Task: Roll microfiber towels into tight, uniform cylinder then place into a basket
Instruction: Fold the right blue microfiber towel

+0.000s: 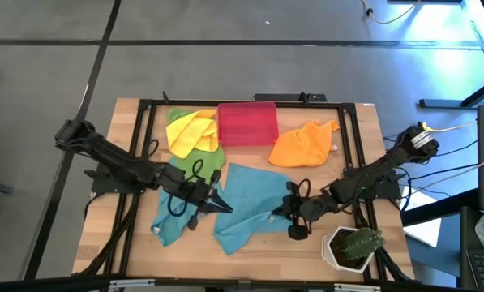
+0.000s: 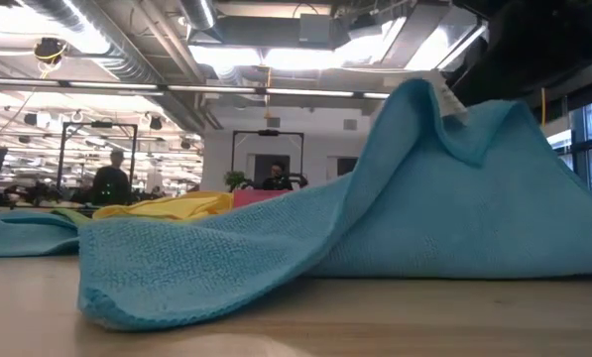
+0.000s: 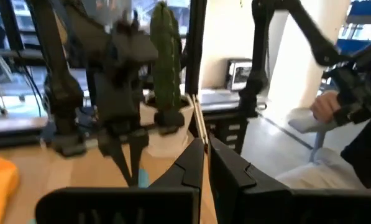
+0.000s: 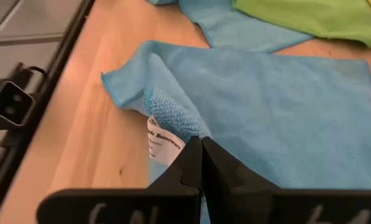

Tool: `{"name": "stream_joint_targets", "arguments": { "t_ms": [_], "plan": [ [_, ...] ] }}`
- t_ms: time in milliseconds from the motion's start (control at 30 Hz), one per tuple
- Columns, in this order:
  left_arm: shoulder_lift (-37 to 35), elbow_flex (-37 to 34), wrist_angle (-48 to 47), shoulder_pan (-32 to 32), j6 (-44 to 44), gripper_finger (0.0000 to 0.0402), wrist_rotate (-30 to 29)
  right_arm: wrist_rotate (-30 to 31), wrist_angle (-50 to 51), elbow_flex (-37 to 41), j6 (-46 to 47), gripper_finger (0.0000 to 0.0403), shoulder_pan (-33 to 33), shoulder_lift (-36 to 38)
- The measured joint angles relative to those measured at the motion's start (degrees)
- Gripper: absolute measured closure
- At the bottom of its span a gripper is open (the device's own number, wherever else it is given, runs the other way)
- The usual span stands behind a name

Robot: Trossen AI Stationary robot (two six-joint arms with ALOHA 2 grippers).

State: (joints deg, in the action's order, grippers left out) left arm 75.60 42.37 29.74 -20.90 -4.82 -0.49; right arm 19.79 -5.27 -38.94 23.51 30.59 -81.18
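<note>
A teal-blue towel (image 1: 254,211) lies spread at the table's middle front. My right gripper (image 1: 277,213) is shut on its right edge, and the cloth rises there to a peak (image 2: 424,94). My left gripper (image 1: 224,208) hovers shut and level over the towel's left edge, with nothing between its fingers (image 3: 204,158). A second teal-blue towel (image 1: 170,225) lies under the left arm. The green (image 1: 199,162), yellow (image 1: 191,131) and orange (image 1: 302,144) towels lie farther back. The red-pink basket (image 1: 247,123) stands at the far edge between them. My right gripper pinches a bunched bit of the towel's edge beside its white label (image 4: 166,142) between its two fingers. The fingers slant down from the table's right side. That part is lifted into a peak, and the rest of the towel (image 4: 284,112) lies slack on the table.
A white pot with a cactus (image 1: 351,247) stands at the front right corner, close in front of my right arm. A black frame (image 1: 144,113) runs around the work area. Bare wood (image 1: 266,264) shows along the front edge.
</note>
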Motion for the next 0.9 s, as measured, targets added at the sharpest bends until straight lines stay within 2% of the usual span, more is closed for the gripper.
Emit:
{"name": "stream_joint_targets", "arguments": {
  "t_ms": [133,333,500,767,900],
  "plan": [
    [3.56,0.0,-0.22,-0.72,-0.71,0.0388,-0.67,0.03,0.03,0.0,-0.69,0.0398,0.0,2.22],
    [11.23,0.0,5.01,-2.56,-2.29,0.0388,-4.92,1.07,0.73,0.0,-0.81,0.0398,0.0,3.12],
    [14.03,1.16,6.57,-3.23,-5.77,0.0384,-7.51,1.57,4.35,0.0,1.78,0.0398,0.0,3.1],
    [18.68,6.14,-0.62,-5.46,-9.0,0.032,-9.26,1.64,4.98,0.0,2.79,0.0398,0.0,3.1],
    [21.57,8.69,-7.32,-7.41,-8.61,0.0287,-10.53,6.38,7.76,0.0,4.93,0.0398,0.0,3.1]
  ]
}}
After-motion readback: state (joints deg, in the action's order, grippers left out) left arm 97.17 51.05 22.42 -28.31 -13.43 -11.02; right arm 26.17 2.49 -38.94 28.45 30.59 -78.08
